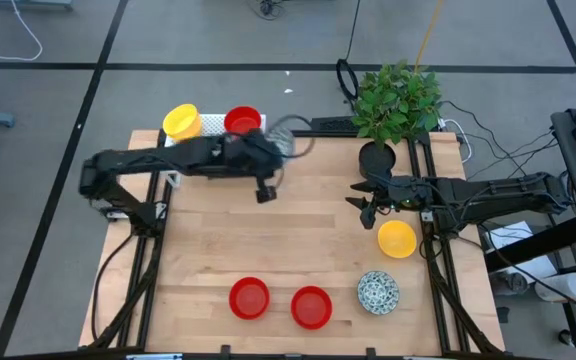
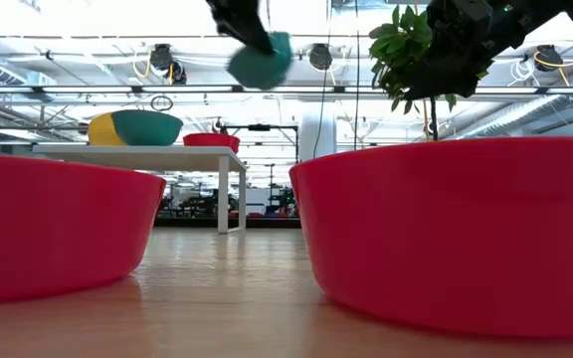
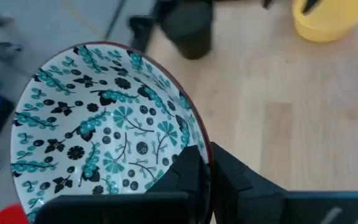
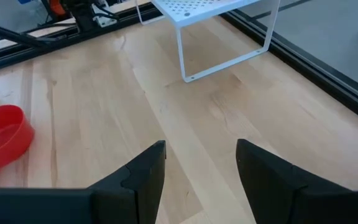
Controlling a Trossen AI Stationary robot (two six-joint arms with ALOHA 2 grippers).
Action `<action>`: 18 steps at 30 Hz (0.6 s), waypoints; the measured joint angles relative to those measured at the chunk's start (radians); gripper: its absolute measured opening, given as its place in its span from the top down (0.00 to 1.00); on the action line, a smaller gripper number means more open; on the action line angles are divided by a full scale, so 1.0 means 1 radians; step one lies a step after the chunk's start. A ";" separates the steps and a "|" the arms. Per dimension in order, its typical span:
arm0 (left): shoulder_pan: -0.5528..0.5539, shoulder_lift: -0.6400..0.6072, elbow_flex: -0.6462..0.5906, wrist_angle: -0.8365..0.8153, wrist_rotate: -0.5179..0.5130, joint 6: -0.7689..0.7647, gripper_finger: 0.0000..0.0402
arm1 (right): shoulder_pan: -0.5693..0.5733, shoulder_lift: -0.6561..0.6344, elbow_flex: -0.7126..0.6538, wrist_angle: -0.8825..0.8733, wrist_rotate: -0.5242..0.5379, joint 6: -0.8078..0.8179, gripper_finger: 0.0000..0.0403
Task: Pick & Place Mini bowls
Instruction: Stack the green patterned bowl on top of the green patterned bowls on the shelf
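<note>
My left gripper (image 1: 271,152) is shut on a white bowl with a teal and dark flower pattern (image 3: 104,118), held in the air just right of the white rack (image 1: 208,128). A yellow bowl (image 1: 181,121) and a red bowl (image 1: 242,121) rest on the rack. On the table sit two red bowls (image 1: 249,298) (image 1: 311,306), a patterned bowl (image 1: 378,291) and a yellow bowl (image 1: 396,239). My right gripper (image 1: 368,203) hovers open above the table, left of the yellow bowl, touching nothing. My left gripper pinches the patterned bowl by its rim (image 3: 197,140), one finger (image 3: 182,177) inside the bowl and the other finger (image 3: 241,180) outside its wall. The bowl is lifted clear of the table and tilted, its teal outside (image 2: 262,62) showing below the fingers in the low view.
A black plant pot (image 1: 378,156) with a leafy plant (image 1: 398,98) stands at the table's far right, close to my right gripper. Bare wood lies in the table's middle (image 1: 298,235). Black frame rails (image 1: 430,260) run along both sides.
</note>
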State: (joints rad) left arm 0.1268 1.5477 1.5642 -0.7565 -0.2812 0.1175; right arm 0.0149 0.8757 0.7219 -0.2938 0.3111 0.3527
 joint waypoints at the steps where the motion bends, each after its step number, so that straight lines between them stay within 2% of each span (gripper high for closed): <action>1: 0.000 -0.022 0.000 -0.027 -0.024 -0.010 0.97 | 0.000 0.000 0.000 0.000 0.000 0.000 0.54; 10: 0.006 -0.147 0.001 -0.316 -0.230 -0.114 0.93 | -0.001 0.000 0.000 0.005 0.002 0.001 0.54; 14: 0.041 -0.151 0.001 -0.517 -0.233 -0.226 0.97 | -0.001 0.000 0.000 0.005 0.003 0.001 0.54; 18: 0.084 -0.143 0.001 -0.670 -0.235 -0.322 0.95 | -0.001 0.000 0.000 0.005 0.004 0.001 0.54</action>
State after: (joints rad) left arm 0.2109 1.4046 1.5650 -1.4268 -0.5158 -0.2045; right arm 0.0143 0.8757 0.7219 -0.2890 0.3149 0.3541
